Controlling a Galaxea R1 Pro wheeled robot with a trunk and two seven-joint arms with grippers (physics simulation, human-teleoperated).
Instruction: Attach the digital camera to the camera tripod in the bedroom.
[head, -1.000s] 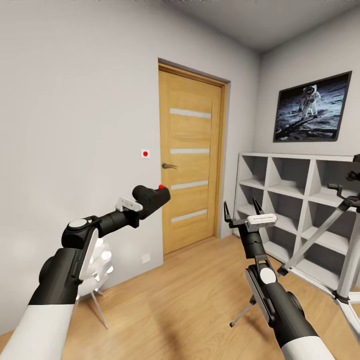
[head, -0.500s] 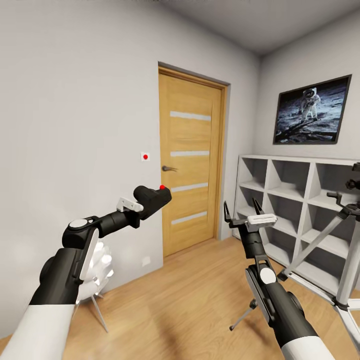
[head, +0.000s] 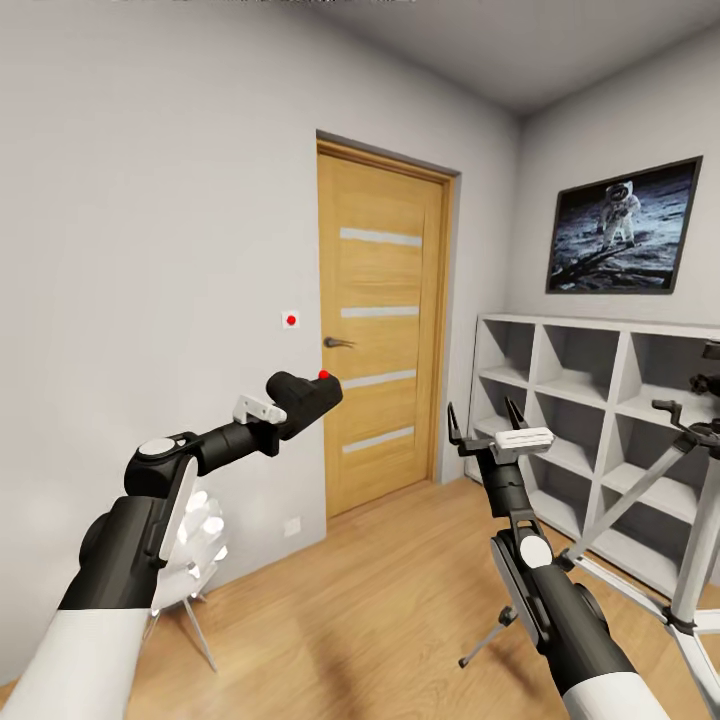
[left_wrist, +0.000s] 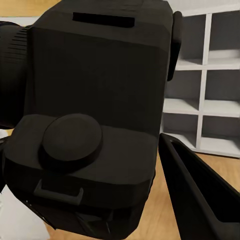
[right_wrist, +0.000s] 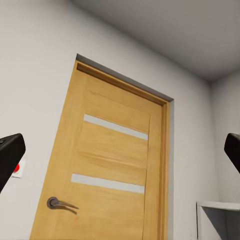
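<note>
— Bedroom, item one: what is being logged?

— Pale grey walls, plank floor, oak door, grey cube shelving. The digital camera is sitting clamped in the left gripper, raised in front of the wall, red button uppermost.

— Handling notes?

— Judged rigid, light, smooth-cased; probably slippery, so it is best gripped across the flat body sides, not the lens. The left wrist view is showing its black underside close up.

— Item two?

— The camera tripod is standing at the right edge beside the shelving, well apart from the camera.

— Other hand?

— The right gripper is hanging empty, fingers spread, pointing at the door.
</note>
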